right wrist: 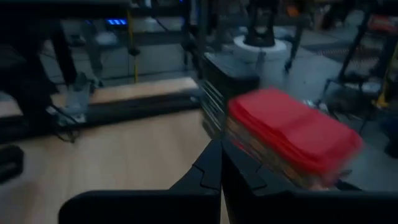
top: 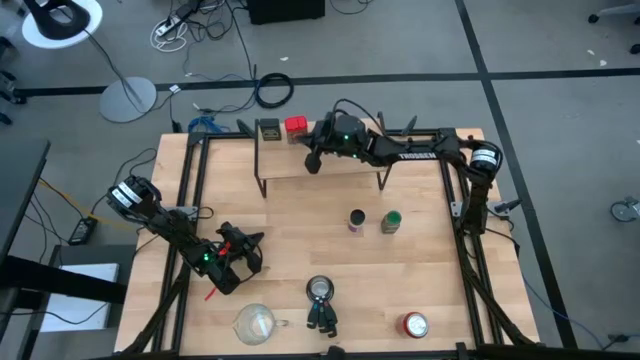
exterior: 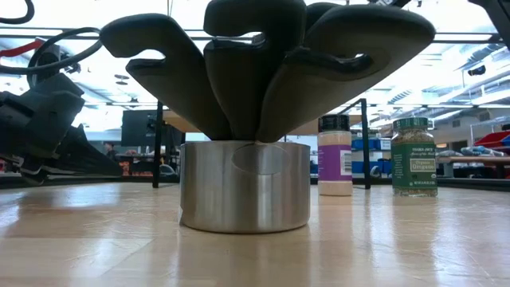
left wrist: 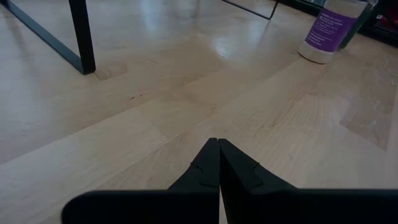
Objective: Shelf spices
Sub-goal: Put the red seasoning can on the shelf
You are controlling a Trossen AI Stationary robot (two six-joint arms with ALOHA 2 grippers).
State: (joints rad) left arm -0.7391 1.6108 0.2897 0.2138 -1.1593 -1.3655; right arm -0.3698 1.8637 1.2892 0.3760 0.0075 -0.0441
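Looking straight down, the shelf (top: 320,160) at the table's far side carries the olive tin (top: 268,129) and red tin (top: 295,126) at its left end, with the right gripper (top: 313,160) just beside them, claw pinched empty; the left gripper (top: 246,243) rests shut near the left edge. At table height, a set of steel measuring cups shows dark handles (exterior: 255,64), while the purple-labelled jar (exterior: 335,155) and green-lidded jar (exterior: 413,157) await shelving. From the right wrist, the red tin (right wrist: 289,134) sits close, so the next move likely calls for reaching a jar.

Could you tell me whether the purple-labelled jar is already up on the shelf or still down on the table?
Still on the table. The purple-labelled jar stands upright beside the green jar, in front of the shelf.
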